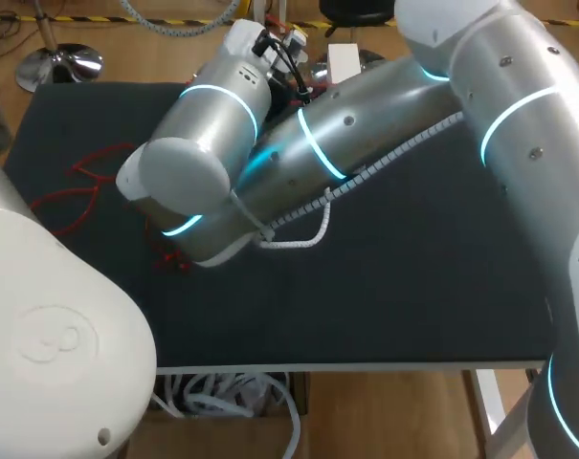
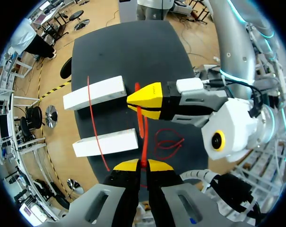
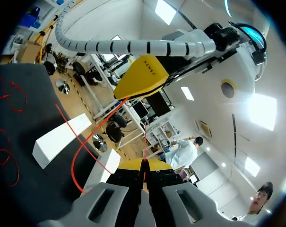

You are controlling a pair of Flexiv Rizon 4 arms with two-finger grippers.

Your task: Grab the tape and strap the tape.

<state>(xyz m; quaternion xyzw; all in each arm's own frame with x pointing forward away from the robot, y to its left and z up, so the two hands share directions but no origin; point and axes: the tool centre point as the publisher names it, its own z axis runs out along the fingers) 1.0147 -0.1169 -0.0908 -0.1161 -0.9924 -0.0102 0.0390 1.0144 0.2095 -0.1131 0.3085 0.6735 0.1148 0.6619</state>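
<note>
**Red tape pinched between both grippers, above the table**

Clamped hard on the tape (image 2: 143,137) with the left gripper (image 2: 143,164). Yellow tips pressed almost together, only the thin red strip between them. Just ahead, pinched the same way by the right gripper (image 2: 139,101), lying crosswise to the left one, its tips closed on the same strip. From the left grip, the tape hangs down in a slack curve.

Same hold confirmed from the right wrist view: tips closed on a thin red line, its end free, short of the other gripper's yellow finger.

Below the grippers, on the dark table:
- Far block (image 2: 94,93), white and oblong, beside the right gripper's tips.
- Near block (image 2: 105,143), same kind, lying roughly parallel and closer to the left gripper.
- Strand (image 2: 93,118), thin and red, draped across both blocks. Cannot tell whether joined to the held tape.
- Loops (image 2: 169,142) of red, flat on the table, on the opposite side of the held tape from the blocks, under the right gripper's body.

From the head view, more red loops at the table's left part. Gripper tips and held tape hidden there behind the arms (image 1: 346,134) over the table's middle.
</note>
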